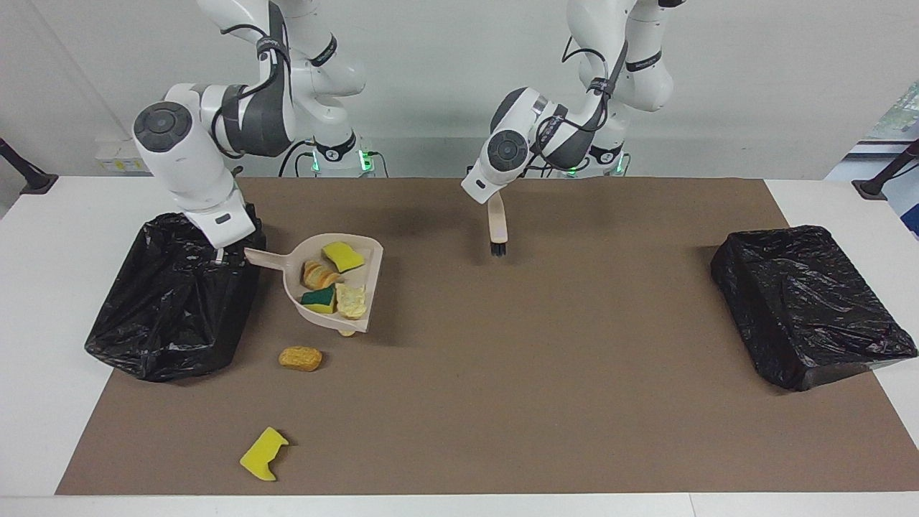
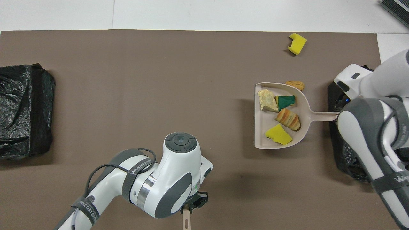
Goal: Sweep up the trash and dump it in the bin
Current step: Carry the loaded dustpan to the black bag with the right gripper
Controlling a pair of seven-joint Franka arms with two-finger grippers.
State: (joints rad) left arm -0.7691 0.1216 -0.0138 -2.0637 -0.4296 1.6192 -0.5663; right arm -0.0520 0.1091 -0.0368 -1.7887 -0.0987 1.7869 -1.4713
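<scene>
Right gripper (image 1: 228,251): yours to steer now; it is clamped on the handle of the beige plastic dustpan (image 1: 301,291), over the mat at the right arm's end of the worktop, just beside the black-bagged bin (image 1: 172,301).
Dustpan load: four scraps ride in it, a yellow sponge chunk (image 1: 342,255), a striped tan pastry piece (image 1: 319,274), a green-and-yellow sponge chunk (image 1: 319,299) and a pale bread piece (image 1: 351,300).
Pan attitude: it looks lifted and tipped, open lip lower than the handle, with something small peeking from under that lip. Judge the tilt from the facing view.
Left gripper (image 1: 494,208): it holds a small beige brush (image 1: 497,228), bristles down, above the mat's middle toward the robots' edge; let that arm wait.
Trash left out: a tan-orange nugget (image 1: 300,358) lies near the pan, and a bright yellow sponge scrap (image 1: 263,454) sits near the mat edge farthest from the robots, toward the same end.
Step in hand: probably carrying the load to the bin.
How to do it well: level the lip first so nothing slides off, bring the pan fully over the bag's opening, then tip slowly.
Risk: the pale bread piece lies close to the lip.
Second black bag (image 1: 808,312): at the left arm's end, not needed.
</scene>
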